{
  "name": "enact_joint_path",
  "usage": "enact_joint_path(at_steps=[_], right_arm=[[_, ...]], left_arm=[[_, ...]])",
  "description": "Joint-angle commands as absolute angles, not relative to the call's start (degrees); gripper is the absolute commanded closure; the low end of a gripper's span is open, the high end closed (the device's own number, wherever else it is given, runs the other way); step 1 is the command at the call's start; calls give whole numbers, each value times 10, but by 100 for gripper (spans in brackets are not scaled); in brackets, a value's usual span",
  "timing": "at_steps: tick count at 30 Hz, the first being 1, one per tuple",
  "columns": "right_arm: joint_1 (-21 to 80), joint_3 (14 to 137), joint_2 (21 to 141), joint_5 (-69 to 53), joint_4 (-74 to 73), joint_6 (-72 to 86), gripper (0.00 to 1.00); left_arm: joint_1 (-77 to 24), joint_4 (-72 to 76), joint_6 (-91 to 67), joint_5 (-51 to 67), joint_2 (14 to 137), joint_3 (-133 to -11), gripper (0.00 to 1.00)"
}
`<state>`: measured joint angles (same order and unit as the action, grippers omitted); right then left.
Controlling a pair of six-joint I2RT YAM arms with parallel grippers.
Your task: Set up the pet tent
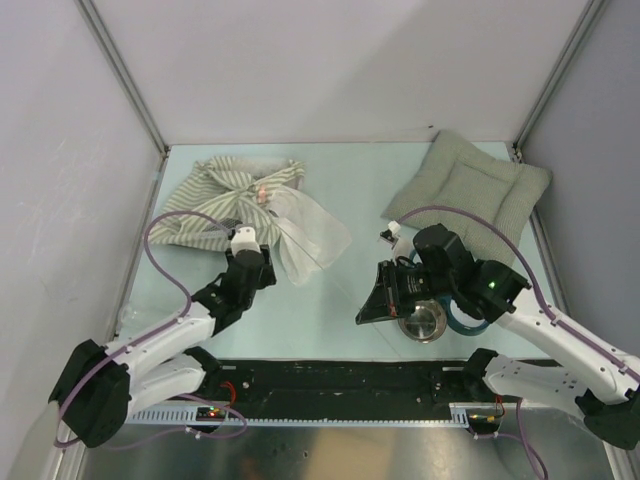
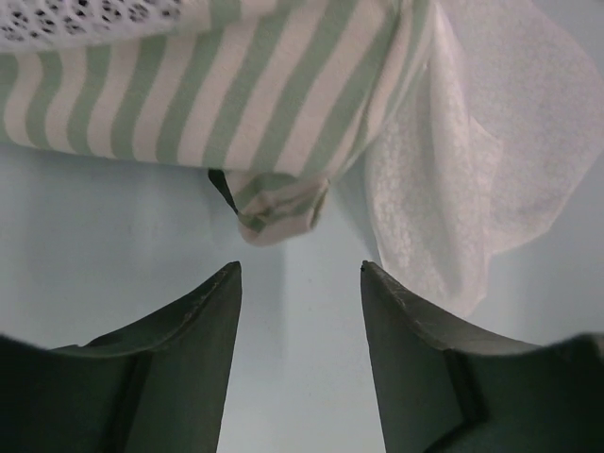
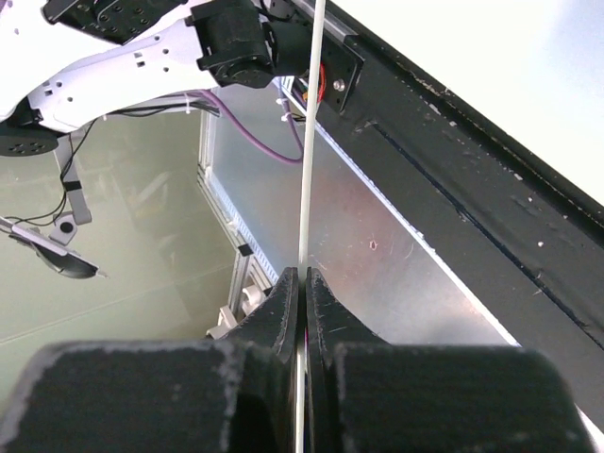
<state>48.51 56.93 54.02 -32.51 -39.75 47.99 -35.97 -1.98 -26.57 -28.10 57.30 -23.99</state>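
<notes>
- our left gripper stands spread, with nothing between its two dark fingers but the pale table.
- just ahead of those fingers lies a folded corner of the pet tent, close to them but not touching.
- in the left wrist view we see the tent's olive-grey and white stripes across the top, a bit of mesh window at the upper left, and the sheer white flap spilling down on the right, beside the right finger.
- from above, the tent lies crumpled and flat at the back left of the table, with a small pink-red mark on it; we cannot read it.
- our right gripper is pressed together on a thin white strip that runs straight up from between the fingers; we cannot tell what it is.
- that gripper hangs near the front edge of the table, well apart from the tent.
- beside the right arm sits a metal bowl, partly hidden by it; what we see inside is bare shiny metal.
- a blue-green ring lies just beside the bowl.
- a grey-green quilted cushion lies at the back right.
- near its front left corner is a small white tag, too small for us to read.
</notes>
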Motion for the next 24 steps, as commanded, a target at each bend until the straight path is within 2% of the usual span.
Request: enact_joint_path(at_steps=[1, 6, 24], right_arm=[[481, 601, 534, -353, -369, 487, 100], [477, 600, 528, -359, -361, 496, 100], [457, 612, 534, -387, -316, 535, 100]], left_arm=[[-340, 58, -240, -312, 580, -261, 42], [-314, 87, -210, -272, 614, -262, 36], [-291, 119, -203, -243, 741, -306, 55]])
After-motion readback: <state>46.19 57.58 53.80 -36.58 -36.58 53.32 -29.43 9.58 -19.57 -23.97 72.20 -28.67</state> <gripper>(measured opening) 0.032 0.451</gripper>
